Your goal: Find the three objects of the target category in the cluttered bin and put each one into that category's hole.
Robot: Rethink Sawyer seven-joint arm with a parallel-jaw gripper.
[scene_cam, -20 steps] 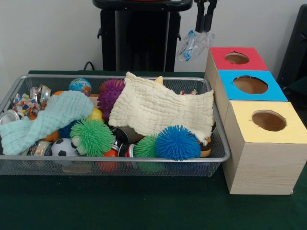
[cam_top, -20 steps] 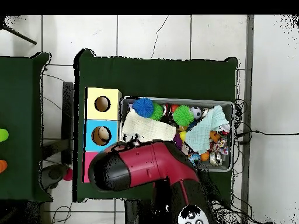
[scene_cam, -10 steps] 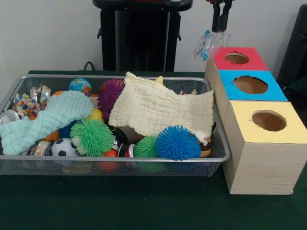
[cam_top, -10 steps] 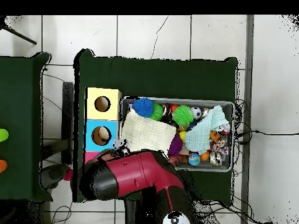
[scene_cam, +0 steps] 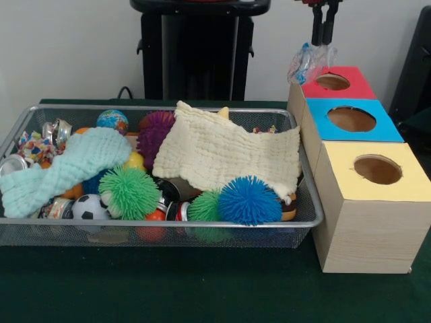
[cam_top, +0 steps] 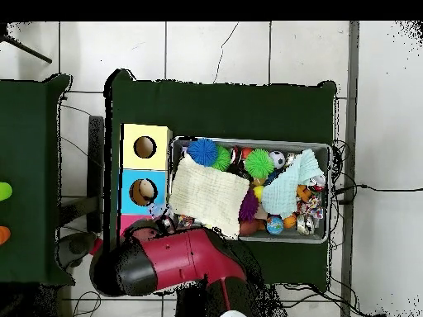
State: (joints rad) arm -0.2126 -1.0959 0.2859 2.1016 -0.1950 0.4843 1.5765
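Note:
In the front view my gripper (scene_cam: 324, 43) comes down from the top edge, shut on a wrinkly see-through plastic bottle with a blue label (scene_cam: 307, 62). The bottle hangs just left of and slightly above the red-topped box, close to its round hole (scene_cam: 333, 82). The wire-mesh bin (scene_cam: 40, 232) lies to the left, full of clutter; no other plastic bottles show in it. In the overhead view the red arm (cam_top: 165, 260) covers the red box and the gripper; the bin (cam_top: 329, 149) shows beside it.
Blue-topped box (scene_cam: 351, 120) and yellow-topped box (scene_cam: 377, 169) stand in a row in front of the red one. The bin holds a cream cloth (scene_cam: 229, 151), a mint cloth (scene_cam: 64, 168), spiky balls (scene_cam: 249, 200), a soccer ball (scene_cam: 89, 207) and cans (scene_cam: 57, 129).
My gripper has carried the bottle to the right, from above the bin's far right corner to the left edge of the red box. The bin's contents have not moved.

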